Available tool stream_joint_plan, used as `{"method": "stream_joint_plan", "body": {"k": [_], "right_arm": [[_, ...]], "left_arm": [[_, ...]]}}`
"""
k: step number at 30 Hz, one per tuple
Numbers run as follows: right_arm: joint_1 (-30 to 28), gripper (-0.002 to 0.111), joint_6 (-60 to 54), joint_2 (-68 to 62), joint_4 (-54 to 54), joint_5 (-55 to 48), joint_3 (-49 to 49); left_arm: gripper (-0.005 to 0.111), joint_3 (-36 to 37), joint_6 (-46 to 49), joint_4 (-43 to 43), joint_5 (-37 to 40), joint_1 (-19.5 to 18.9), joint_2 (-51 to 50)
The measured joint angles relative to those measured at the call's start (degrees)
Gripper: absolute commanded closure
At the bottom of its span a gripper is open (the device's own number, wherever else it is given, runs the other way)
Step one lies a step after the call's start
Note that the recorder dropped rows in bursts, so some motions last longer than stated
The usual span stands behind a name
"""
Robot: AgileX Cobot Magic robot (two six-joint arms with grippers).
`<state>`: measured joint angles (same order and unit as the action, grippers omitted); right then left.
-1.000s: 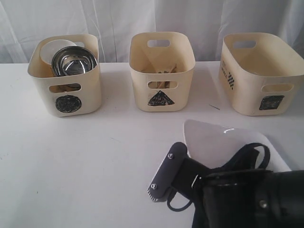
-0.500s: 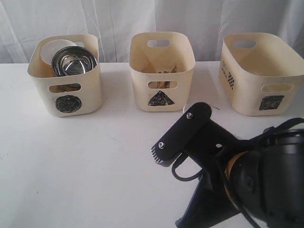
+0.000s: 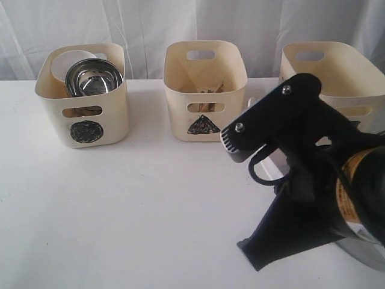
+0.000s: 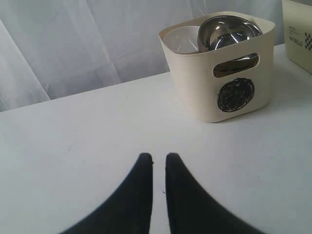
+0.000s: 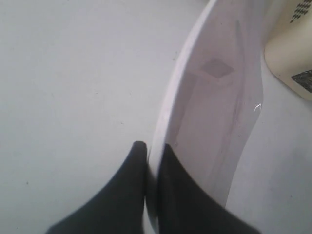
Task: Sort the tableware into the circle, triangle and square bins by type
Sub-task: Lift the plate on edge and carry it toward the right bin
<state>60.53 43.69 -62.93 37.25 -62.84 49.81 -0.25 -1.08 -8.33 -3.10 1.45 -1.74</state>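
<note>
We see the right gripper [image 5: 152,148] clamped on the rim of the large square white plate [image 5: 214,97], which is tilted steeply near the square bin [image 3: 337,66]. The black arm [image 3: 301,180] partly hides this bin. The left gripper [image 4: 158,158] is almost closed and empty. The circle bin [image 3: 111,117] holds the shiny steel bowl [image 3: 93,81]. The table [image 3: 120,211] and the curtain [image 3: 150,24] are white. On one tub's label [image 4: 296,42] we read "WORLD".
</note>
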Motion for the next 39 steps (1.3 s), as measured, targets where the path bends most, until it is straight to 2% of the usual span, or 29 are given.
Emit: {"method": "stream_joint_plan", "body": {"k": [15,39], "right_arm": [[2.8,0.108,-8.4,2.8,3.3,3.0,5.9],[2.8,0.108,-15.4,2.8,19.2,3.5,13.8]], "left_arm": [[0.09,0.0,0.0,0.0,0.0,0.0,0.0],[0.09,0.0,0.0,0.0,0.0,0.0,0.0]]}}
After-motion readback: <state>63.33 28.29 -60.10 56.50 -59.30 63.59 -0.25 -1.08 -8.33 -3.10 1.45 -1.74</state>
